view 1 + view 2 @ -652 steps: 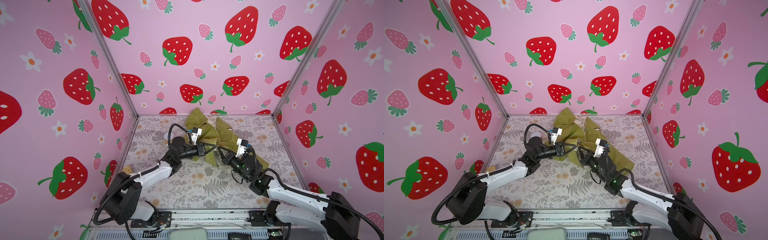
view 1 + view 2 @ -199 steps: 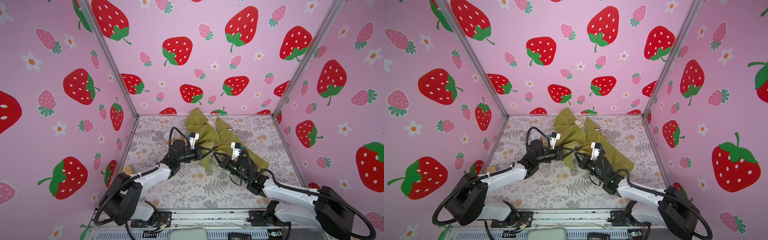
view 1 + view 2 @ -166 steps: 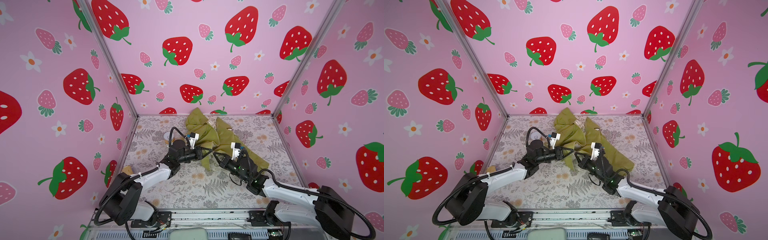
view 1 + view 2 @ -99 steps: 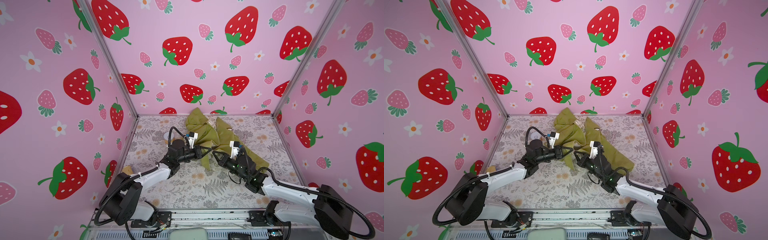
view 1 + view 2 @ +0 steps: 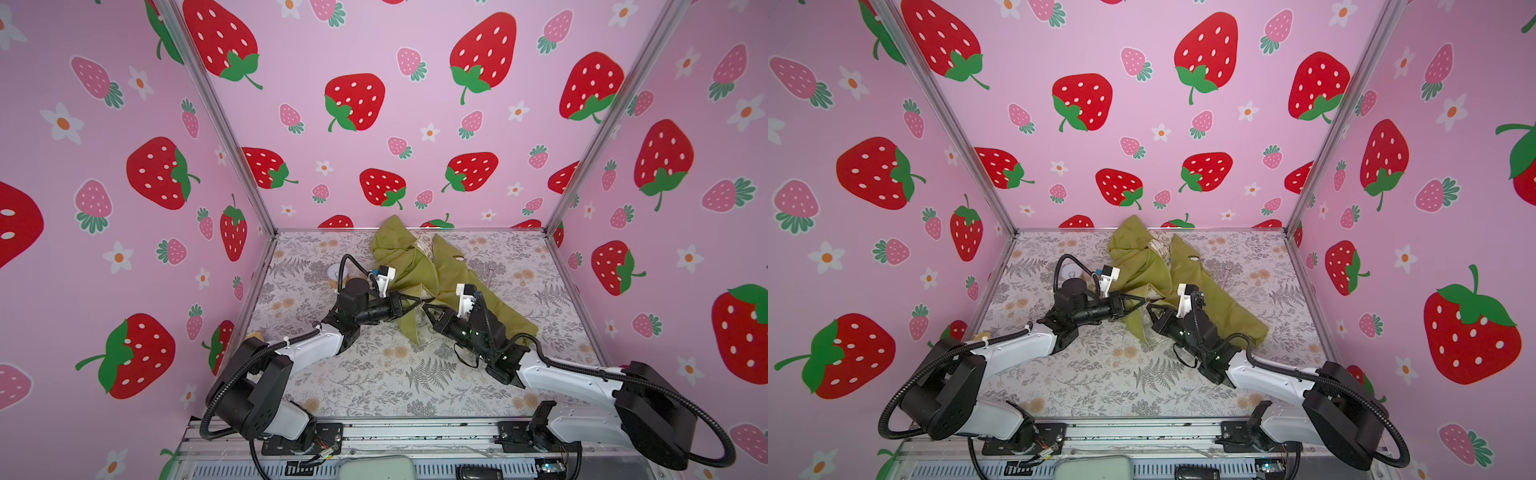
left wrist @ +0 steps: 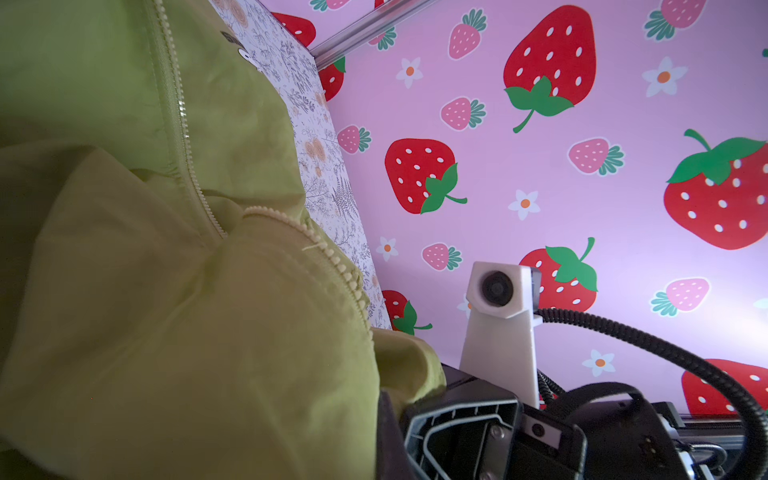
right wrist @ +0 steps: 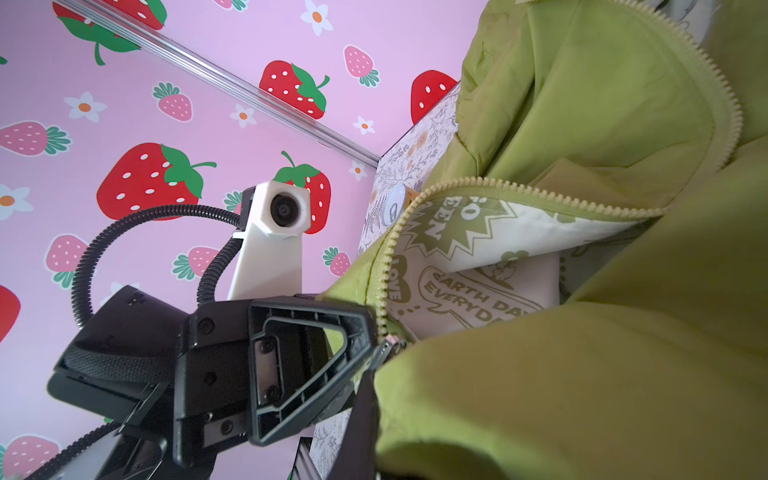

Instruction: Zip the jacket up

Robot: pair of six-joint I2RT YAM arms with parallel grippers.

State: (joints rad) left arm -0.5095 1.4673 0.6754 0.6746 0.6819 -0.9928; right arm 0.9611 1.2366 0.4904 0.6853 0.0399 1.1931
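Pincers pinching closed, tip near tip, on front edges of olive-green thin fabric jacket (image 5: 449,270): left pincer (image 5: 417,300), right pincer (image 5: 429,308); jacket lying rumpled, unzipped, at far middle of floral worktop (image 5: 374,374).

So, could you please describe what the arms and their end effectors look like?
The left arm and right arm have white shells, black joints and black ribbed cables. The left end effector and right end effector are black, with triangular open-frame fingers, each topped by a white camera mount.
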